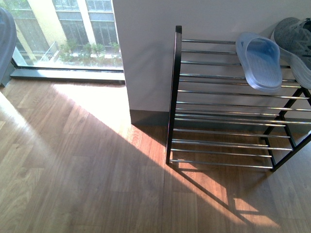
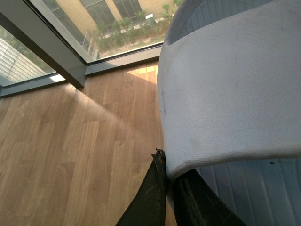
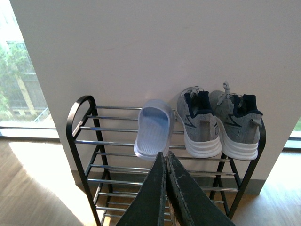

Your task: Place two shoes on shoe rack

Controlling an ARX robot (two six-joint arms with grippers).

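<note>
The shoe rack (image 1: pixel 174 92) stands against the white wall, right of centre in the front view. On its top tier lies one pale blue slide (image 1: pixel 260 63), sole end toward me, beside a grey knit sneaker (image 1: pixel 294 39). The right wrist view shows the rack (image 3: pixel 77 122) with that slide (image 3: pixel 153 129) and two grey sneakers (image 3: pixel 200 125) side by side. My right gripper (image 3: pixel 164 157) is shut and empty, in front of the rack. My left gripper (image 2: pixel 165 162) is shut on the rim of a second pale blue slide (image 2: pixel 225 84), held above the floor near the window.
A wooden floor (image 1: pixel 87 170) runs left of the rack, with a sunlit patch. A floor-to-ceiling window (image 1: pixel 68 34) fills the back left, and its dark frame (image 2: pixel 56 52) meets the floor. The white wall (image 1: pixel 146 58) corner juts out beside the rack.
</note>
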